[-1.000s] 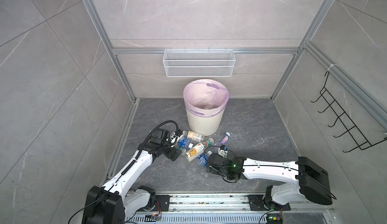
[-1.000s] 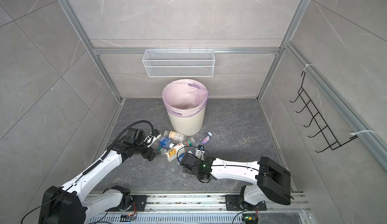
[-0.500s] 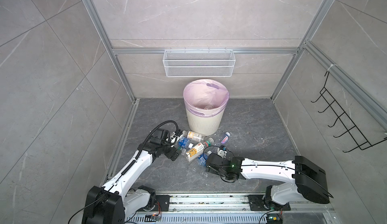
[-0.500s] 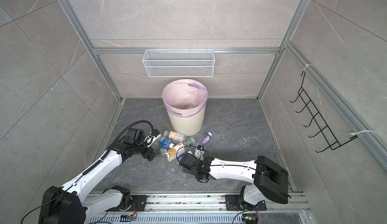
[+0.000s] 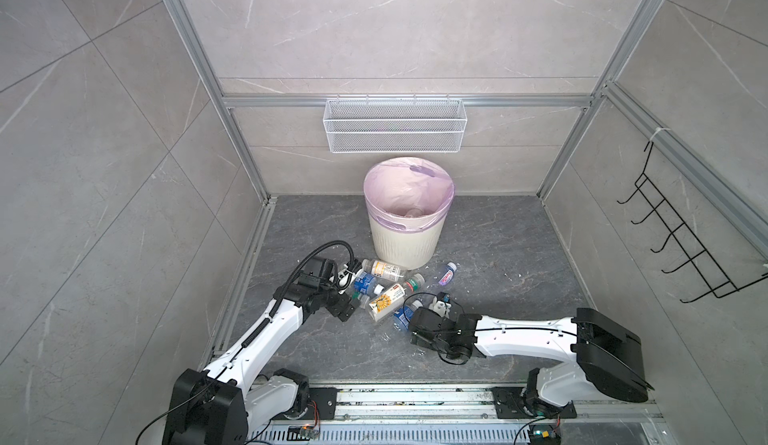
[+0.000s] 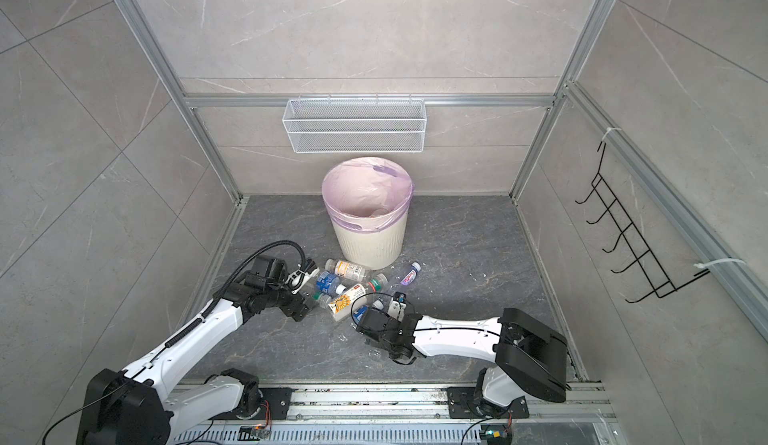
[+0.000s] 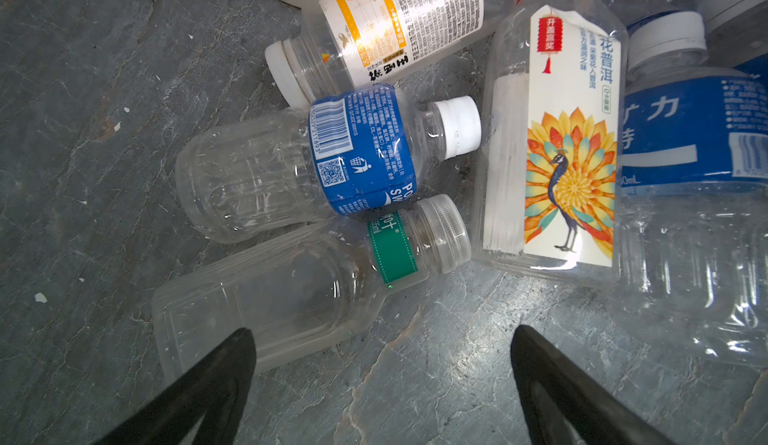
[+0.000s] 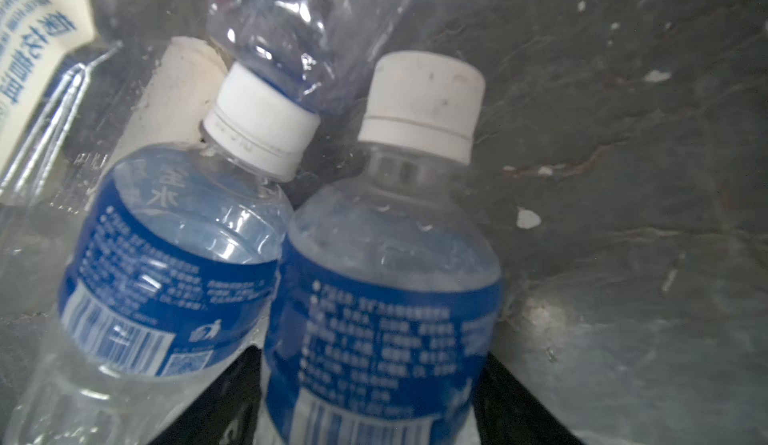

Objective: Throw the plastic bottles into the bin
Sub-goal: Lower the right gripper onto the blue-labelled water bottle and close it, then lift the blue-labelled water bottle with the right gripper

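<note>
Squarely between the fingers [image 8: 519, 405] of the right gripper [image 8: 372, 359], a blue-labelled bottle [image 8: 386, 280].

Grey floor [image 5: 498, 247] carries plastic bottles [image 5: 386, 299] and bin [image 5: 405, 241].

— What reads clearly ahead of the left pincer [image 7: 380, 335]?
— Off to one finger's side, the peacock-label bottle [image 7: 569, 152] says "花普洱", with "开盖赢奖" on a red lantern. Its red neck band shows "农夫山泉" and "30".
— And straight ahead?
— The small blue-label bottle [image 7: 361, 152] has "PO" over "SW", a barcode, a QR code and a bin sign.
— Beyond the peacock one?
— The large blue-label bottle [image 7: 685, 131] shows "力" and "mL".
— At the right pincer [image 8: 374, 380]?
— Between its fingers, the blurred blue bottle [image 8: 382, 318] has a barcode but unreadable print. The neighbouring blue bottle [image 8: 166, 256] shows "水".
</note>
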Tool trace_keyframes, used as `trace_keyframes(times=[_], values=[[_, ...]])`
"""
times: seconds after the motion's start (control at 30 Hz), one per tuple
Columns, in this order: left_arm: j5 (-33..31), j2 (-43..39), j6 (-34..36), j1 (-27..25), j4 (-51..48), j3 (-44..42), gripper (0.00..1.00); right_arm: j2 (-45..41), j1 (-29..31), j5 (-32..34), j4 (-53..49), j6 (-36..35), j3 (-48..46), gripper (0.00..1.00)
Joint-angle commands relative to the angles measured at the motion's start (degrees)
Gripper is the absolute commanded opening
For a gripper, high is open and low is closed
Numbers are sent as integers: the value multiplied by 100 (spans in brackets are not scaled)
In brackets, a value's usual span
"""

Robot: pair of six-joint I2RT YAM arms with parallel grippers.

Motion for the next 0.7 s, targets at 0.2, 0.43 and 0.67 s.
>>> trace_keyframes(times=[0.2,0.43,0.67], values=[[-40,-50,-111,-14,98,-24,98,224,21,91,18,87,-156,75],[-40,-26,-128,-14,102,-8,98,110,22,269,-122,-2,-217,64],[-25,-6,-155,-13,109,-8,98,-281,27,662,-556,-323,-198,55]])
